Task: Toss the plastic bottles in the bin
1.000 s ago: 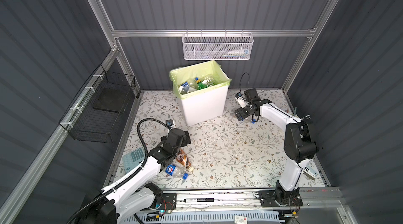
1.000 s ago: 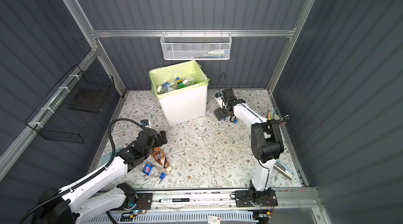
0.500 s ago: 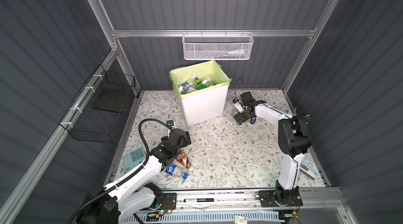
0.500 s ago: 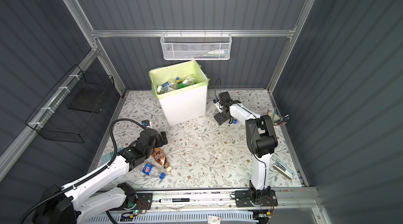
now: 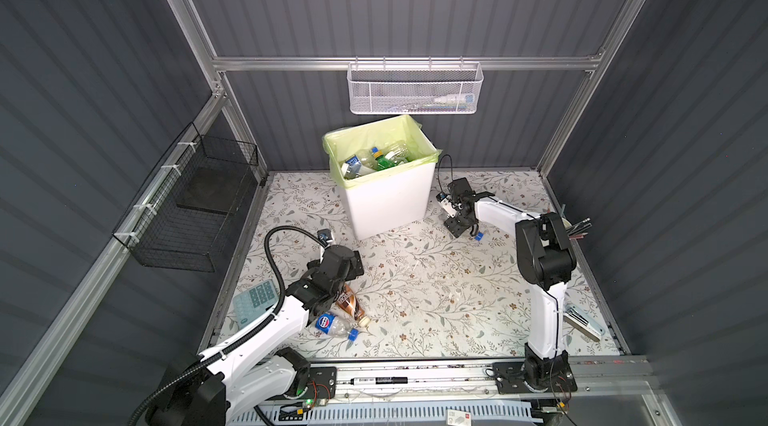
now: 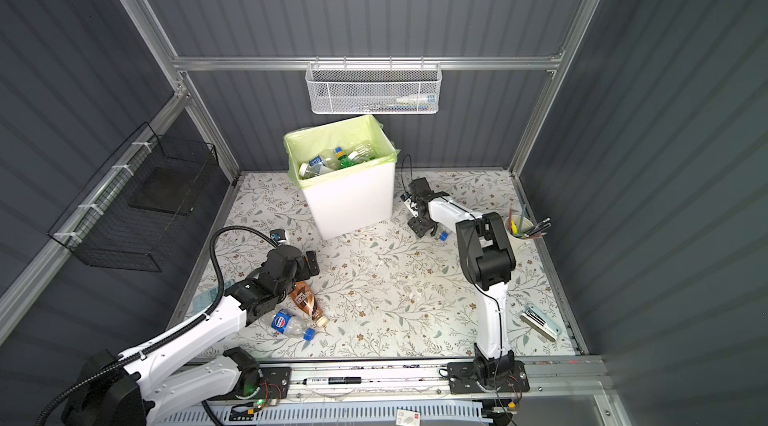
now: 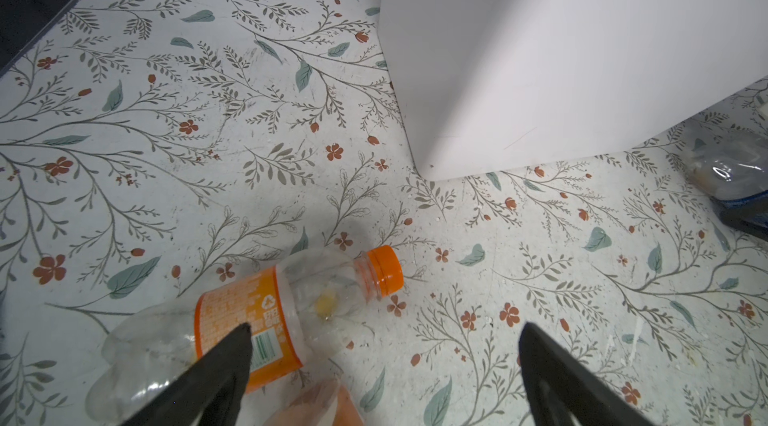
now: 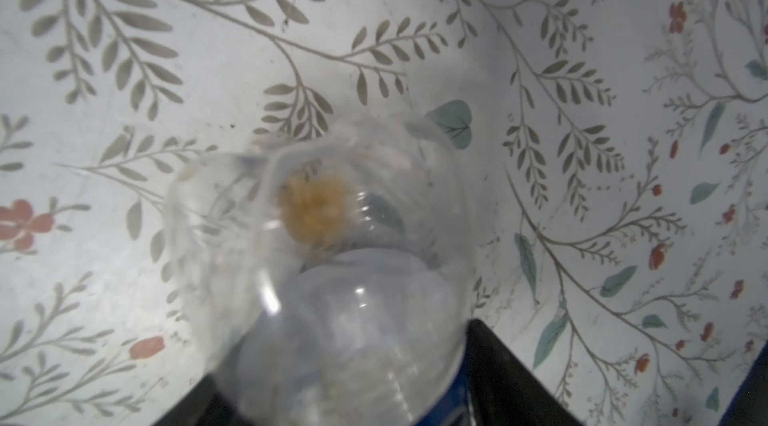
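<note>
Clear plastic fills my right claw (image 8: 340,355): closing on the clear bottle (image 8: 332,262), low down near the bin (image 5: 386,204). My left claw (image 7: 385,326) hangs spread over the orange-label bottle (image 7: 249,312), off to one side.

Clear bottle (image 8: 332,278), blue label band, blurred, lying between jaws of right gripper (image 8: 340,353), sides touching both fingers. Orange-cap bottle (image 7: 266,320), clear with orange label, lying on side off toward one finger of left gripper (image 7: 384,326), whose jaws are standing wide apart. That finger overlapping label; cap pointing toward bin (image 7: 561,50). Brown bottle (image 5: 350,304) and blue-cap bottle (image 5: 332,324) lying side by side just behind left jaws. Bin, white with yellow-green liner, standing upright ahead of left jaws and near right jaws, holding heap of clear and green bottles (image 5: 374,158).
</note>
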Available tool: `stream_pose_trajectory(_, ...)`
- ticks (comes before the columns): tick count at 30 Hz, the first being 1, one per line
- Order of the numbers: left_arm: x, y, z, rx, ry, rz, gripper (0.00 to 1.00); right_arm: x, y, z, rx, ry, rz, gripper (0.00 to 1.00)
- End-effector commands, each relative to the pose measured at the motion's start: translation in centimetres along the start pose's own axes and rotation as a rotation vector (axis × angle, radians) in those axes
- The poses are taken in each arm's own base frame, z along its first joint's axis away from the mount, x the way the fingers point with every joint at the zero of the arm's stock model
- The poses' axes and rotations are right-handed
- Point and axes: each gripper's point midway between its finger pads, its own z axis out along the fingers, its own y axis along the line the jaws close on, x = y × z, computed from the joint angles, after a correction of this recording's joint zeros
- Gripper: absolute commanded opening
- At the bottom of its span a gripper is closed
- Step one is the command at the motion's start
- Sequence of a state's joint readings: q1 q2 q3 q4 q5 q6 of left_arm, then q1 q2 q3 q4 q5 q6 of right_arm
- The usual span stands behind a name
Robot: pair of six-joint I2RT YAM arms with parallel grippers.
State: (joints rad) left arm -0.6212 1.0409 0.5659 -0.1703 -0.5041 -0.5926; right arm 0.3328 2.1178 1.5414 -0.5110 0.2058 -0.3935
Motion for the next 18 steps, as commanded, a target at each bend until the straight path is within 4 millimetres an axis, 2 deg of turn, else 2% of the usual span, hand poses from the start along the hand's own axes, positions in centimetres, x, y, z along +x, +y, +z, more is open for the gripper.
stream_pose_trajectory(1, 0.1, 0.4, 0.1, -0.016, -0.005, -0.01, 1.0, -0.2, -0.1, -1.1, -0.026, -0.022, 0.048, 0.67)
stream_pose_trajectory(3, 0.2, 0.5, 0.1, -0.02, -0.002, -0.007, 1.0, -0.7, -0.4, -2.1, -0.033, -0.068, 0.093, 0.67)
stream_pose_trajectory(6, 0.3, 0.7, 0.2, -0.029, -0.006, -0.005, 1.0, -1.9, -1.4, -4.8, -0.048, -0.165, 0.177, 0.66)
stream_pose_trajectory(9, 0.4, 0.8, 0.3, -0.036, -0.008, -0.005, 1.0, -3.2, -2.9, -8.9, -0.056, -0.297, 0.281, 0.62)
stream_pose_trajectory(12, 0.6, 0.8, 0.6, -0.042, -0.002, -0.002, 1.0, -4.7, -5.6, -15.3, -0.058, -0.518, 0.409, 0.56)
stream_pose_trajectory(14, 0.6, 0.8, 0.7, -0.044, -0.002, -0.002, 1.0, -5.2, -7.6, -20.2, -0.064, -0.674, 0.497, 0.52)
stream_pose_trajectory(18, 0.5, 0.6, 0.9, -0.038, -0.003, -0.006, 1.0, -5.6, -9.9, -29.5, -0.034, -0.925, 0.558, 0.5)
